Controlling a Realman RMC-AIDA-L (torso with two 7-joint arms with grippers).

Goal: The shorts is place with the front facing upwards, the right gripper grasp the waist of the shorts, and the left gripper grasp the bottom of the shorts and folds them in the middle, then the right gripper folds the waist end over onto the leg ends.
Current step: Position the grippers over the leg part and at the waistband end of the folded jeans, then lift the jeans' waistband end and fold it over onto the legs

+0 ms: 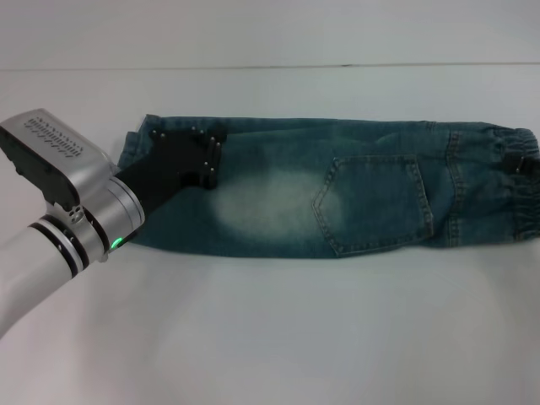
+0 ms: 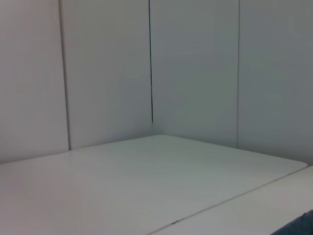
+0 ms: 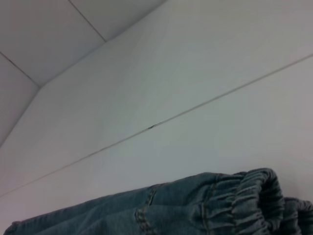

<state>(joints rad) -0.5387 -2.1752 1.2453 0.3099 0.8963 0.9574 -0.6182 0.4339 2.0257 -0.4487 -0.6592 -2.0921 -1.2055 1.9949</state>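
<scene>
The blue denim shorts (image 1: 337,194) lie lengthwise across the table, folded along the middle with a back pocket facing up. The elastic waist is at the right and the leg ends at the left. My left gripper (image 1: 213,158) rests over the leg ends, its black fingers closed over the fabric. At the right edge of the head view only a small black part of my right gripper (image 1: 521,164) shows, at the waist. The right wrist view shows the gathered waistband of the shorts (image 3: 244,200) close up. A denim corner (image 2: 301,225) peeks into the left wrist view.
The white table (image 1: 270,321) stretches in front of and behind the shorts, with a thin seam line (image 1: 253,66) along the back. Grey wall panels (image 2: 146,63) stand beyond the table's far corner.
</scene>
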